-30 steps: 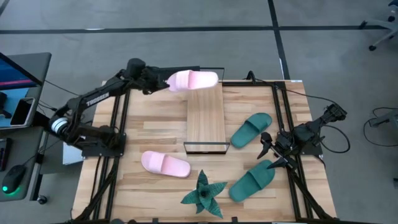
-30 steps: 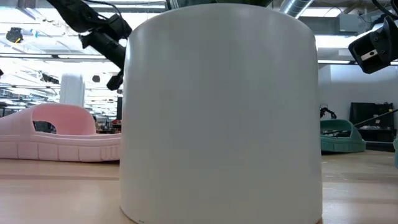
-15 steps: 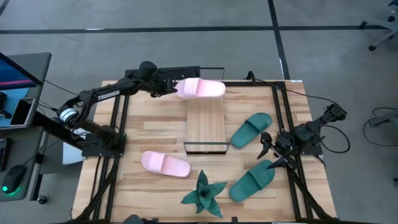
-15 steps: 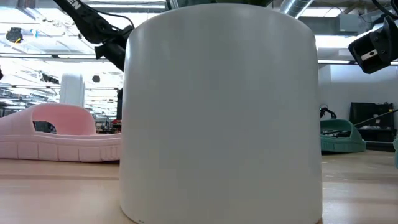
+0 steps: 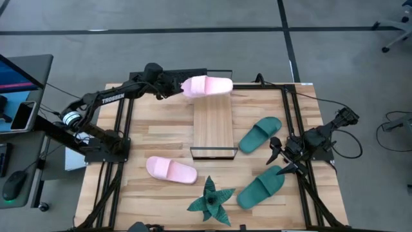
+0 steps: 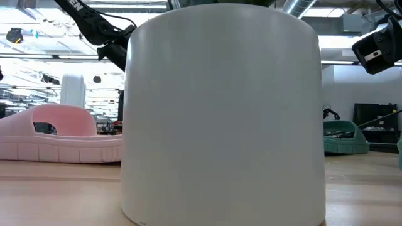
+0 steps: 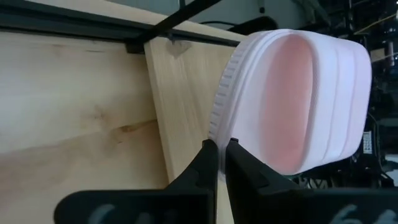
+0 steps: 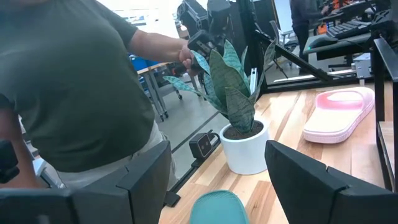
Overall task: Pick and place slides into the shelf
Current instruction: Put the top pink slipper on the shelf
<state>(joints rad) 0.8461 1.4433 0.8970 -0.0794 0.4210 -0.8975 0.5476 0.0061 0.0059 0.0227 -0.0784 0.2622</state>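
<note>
One pink slide (image 5: pixel 206 85) pinched in left end effector (image 5: pixel 177 89) over bare shelf (image 5: pixel 213 126), right end effector (image 5: pixel 281 158) wide.

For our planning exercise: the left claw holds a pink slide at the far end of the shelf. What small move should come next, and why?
Probably lower the pink slide onto the shelf, then release. The left claw is shut on the slide's edge, and the slide hangs over the shelf's bare far end. The right claw waits open by the teal slides.
</note>
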